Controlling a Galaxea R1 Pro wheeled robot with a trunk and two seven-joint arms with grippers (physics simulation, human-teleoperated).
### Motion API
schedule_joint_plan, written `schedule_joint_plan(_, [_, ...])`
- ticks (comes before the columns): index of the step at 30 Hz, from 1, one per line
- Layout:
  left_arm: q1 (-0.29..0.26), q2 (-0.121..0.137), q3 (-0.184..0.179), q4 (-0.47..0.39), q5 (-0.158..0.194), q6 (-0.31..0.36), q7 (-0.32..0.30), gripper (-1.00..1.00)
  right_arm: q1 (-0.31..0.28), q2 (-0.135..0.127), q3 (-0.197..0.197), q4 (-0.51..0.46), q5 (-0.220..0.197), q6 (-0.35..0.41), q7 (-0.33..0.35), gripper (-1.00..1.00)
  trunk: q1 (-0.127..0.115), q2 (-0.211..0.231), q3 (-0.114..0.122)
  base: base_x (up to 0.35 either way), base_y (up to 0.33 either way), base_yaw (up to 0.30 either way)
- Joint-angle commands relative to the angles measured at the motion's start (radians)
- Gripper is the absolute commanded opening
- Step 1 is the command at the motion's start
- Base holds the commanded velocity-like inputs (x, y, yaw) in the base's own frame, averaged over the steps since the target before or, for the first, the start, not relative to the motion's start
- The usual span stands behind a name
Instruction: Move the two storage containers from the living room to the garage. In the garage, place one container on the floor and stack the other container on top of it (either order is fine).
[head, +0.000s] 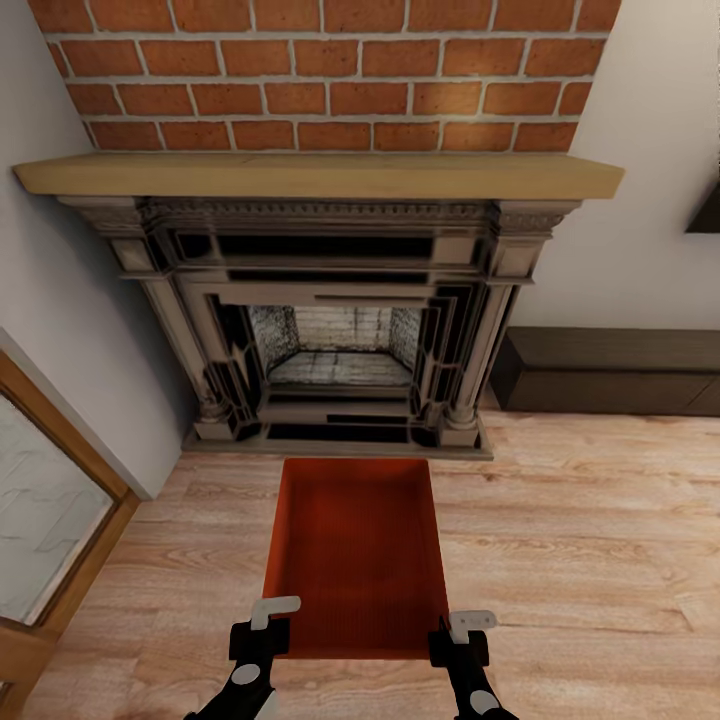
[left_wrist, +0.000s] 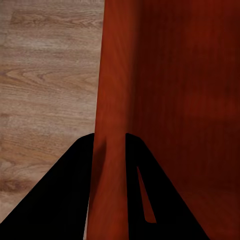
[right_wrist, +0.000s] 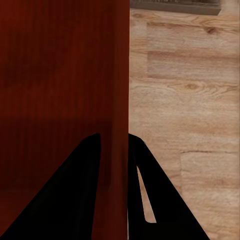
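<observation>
One red-orange open-topped storage container (head: 355, 545) is seen over the living room's light wood plank floor (head: 580, 540), just in front of the fireplace. My left gripper (head: 268, 625) holds its left wall near the near corner. My right gripper (head: 460, 630) holds the right wall at the matching spot. In the left wrist view the two dark fingers (left_wrist: 70, 195) straddle the thin wall of the container (left_wrist: 170, 100), pressed against it. The right wrist view gives the same picture: fingers (right_wrist: 155, 195) clamp the container wall (right_wrist: 60, 75). The bin's inside is empty.
A dark ornate fireplace (head: 335, 330) under red brick (head: 320, 70) stands straight ahead, with a wooden mantel (head: 320, 175) jutting out. A wood-framed glass door (head: 50, 510) is at the left. A low dark cabinet (head: 610, 372) lines the right wall.
</observation>
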Motion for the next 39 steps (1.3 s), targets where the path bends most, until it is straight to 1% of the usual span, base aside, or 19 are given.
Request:
schedule_joint_plan(1, [0.0,0.0,-0.009,0.005,0.029,-0.003,0.01,-1.0,-0.001,0.0,0.005,-0.016,-0.007,-0.09,-0.001,-1.0,0.0,-0.001,0.0,0.0,0.0,0.0])
schedule_joint_plan(39, [0.0,0.0,-0.009,0.005,0.028,-0.003,0.01,-1.0,-0.001,0.0,0.006,-0.016,-0.006,-0.09,0.0,-1.0,0.0,-0.001,0.062,0.0,0.0,0.0])
